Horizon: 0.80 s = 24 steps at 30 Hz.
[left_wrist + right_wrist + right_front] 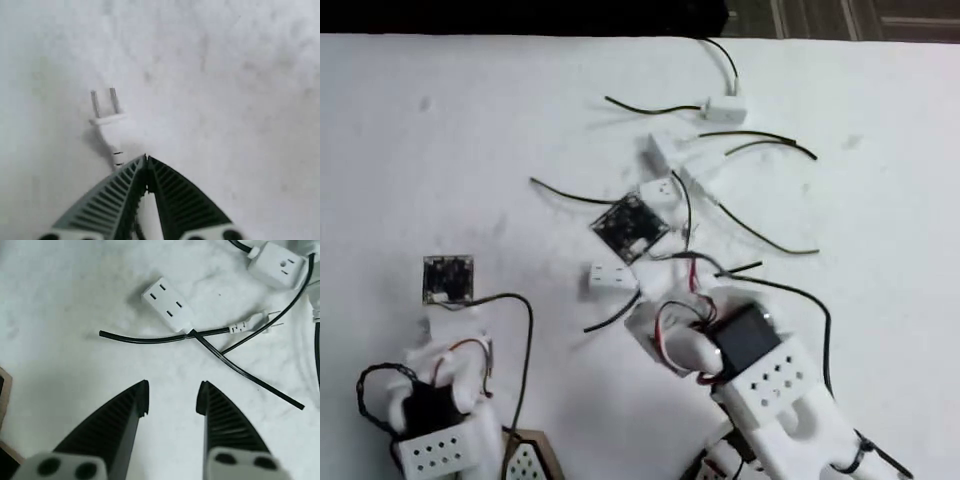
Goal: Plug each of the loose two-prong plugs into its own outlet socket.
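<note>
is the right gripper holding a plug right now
No, the right gripper is open above the white table, with nothing in its grasp.

Bare counter (440, 140) spreads across the upper left of the high view. Crossed black cords (195, 335) and a white outlet block (167, 304) lie ahead of the right pincer (172, 397), crowding the centre.

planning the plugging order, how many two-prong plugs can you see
2: plug on the table under the left gripper; loose plug on the table near the outlet block. More may be hidden.
</note>
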Each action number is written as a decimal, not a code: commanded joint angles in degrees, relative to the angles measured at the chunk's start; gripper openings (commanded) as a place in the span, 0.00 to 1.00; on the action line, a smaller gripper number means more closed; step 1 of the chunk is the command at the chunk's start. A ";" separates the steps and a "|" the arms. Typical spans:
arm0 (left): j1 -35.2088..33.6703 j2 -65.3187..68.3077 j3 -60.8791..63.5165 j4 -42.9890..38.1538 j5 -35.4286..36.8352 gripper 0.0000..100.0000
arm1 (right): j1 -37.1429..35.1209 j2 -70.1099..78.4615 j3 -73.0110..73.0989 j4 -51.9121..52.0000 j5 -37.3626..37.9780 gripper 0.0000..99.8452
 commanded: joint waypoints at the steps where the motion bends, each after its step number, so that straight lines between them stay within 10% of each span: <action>1: -10.24 -0.48 -10.90 -1.41 -22.51 0.02 | 1.54 -1.19 1.85 -0.04 -0.62 0.16; 24: -12.44 -0.04 -5.45 -1.93 -21.27 0.21 | 1.80 -1.19 13.36 -15.25 -5.89 0.16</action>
